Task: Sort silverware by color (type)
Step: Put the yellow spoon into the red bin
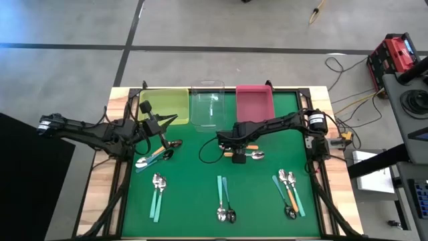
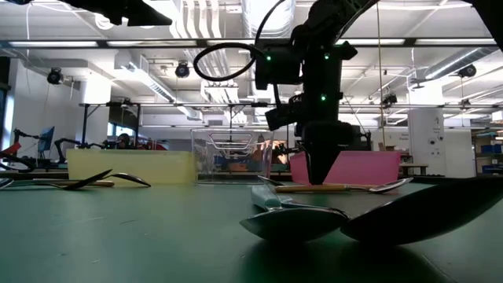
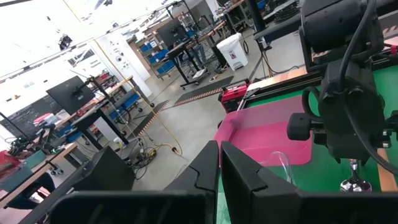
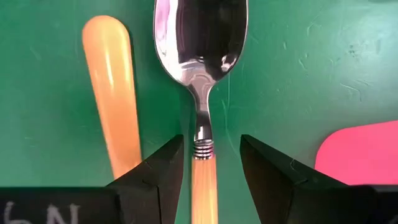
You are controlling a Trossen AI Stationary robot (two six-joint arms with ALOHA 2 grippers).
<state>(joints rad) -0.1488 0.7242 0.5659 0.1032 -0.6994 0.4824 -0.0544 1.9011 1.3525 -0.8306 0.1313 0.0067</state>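
While your right gripper (image 4: 211, 171) stands open astride the smooth orange-handled spoon (image 4: 202, 74), your closed left gripper (image 1: 155, 124) hovers near the yellow bin (image 1: 164, 106).

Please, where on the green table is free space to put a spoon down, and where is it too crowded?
Bare green mat lies between the front-left teal-handled spoons and the front-centre spoon pair, and in front of the translucent red bin towards the right edge. Crowded: the spoon pile beneath the shut left gripper, and the open right gripper straddling an orange-handled spoon.
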